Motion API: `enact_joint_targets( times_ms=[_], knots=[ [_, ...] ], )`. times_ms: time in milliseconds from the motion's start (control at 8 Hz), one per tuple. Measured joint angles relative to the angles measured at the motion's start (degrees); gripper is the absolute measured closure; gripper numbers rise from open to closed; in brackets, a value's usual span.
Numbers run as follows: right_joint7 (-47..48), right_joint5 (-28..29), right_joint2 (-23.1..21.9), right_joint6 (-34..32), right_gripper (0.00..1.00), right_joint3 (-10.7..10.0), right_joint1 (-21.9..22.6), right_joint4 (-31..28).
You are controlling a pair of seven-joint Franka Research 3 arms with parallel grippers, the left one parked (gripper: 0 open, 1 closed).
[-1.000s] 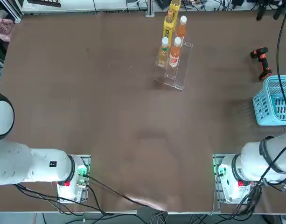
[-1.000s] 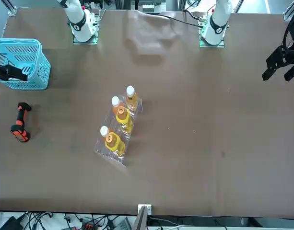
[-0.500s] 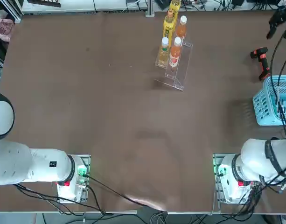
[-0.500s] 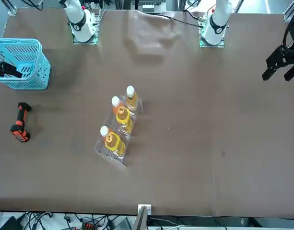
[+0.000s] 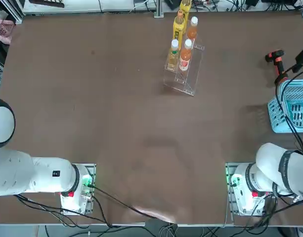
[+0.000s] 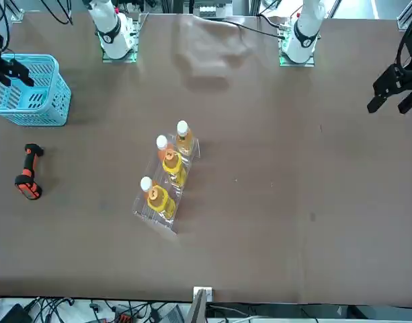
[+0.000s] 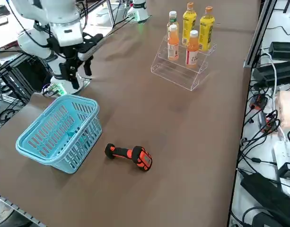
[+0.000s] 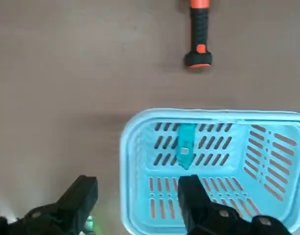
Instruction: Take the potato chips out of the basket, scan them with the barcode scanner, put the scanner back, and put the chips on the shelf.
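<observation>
No chips lie on the floor of the blue basket (image 7: 43, 151), at the counter's (image 5: 116, 113) right edge. Right gripper (image 8: 140, 200) hangs high above the basket's rim, fingers spread wide, holding nothing. Scanner (image 7: 130, 155) lies on the counter just beyond the basket; shelf (image 5: 187, 74) with its bottles (image 5: 185, 55) stands well apart at the far side.

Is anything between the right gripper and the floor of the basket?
Nothing visible. The right gripper hangs open above the basket, one finger over its inside, the other outside its rim. The basket floor lies uncovered with no chips in there. Only the basket's walls surround it; the scanner lies outside.
</observation>
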Motion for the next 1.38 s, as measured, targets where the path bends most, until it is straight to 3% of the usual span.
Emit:
enact_joint_targets(
  times_ms=[500, 1000, 1375],
  knots=[
    [-9.93, 0.00, 1.75, 12.11, 0.00, -8.59, -0.69, -8.46],
    [-11.19, 0.00, 3.15, 23.59, 0.00, -9.79, -2.04, -17.19],
    [-12.95, 0.00, 4.15, 26.41, 0.00, -9.91, -5.38, -18.72]
  ],
)
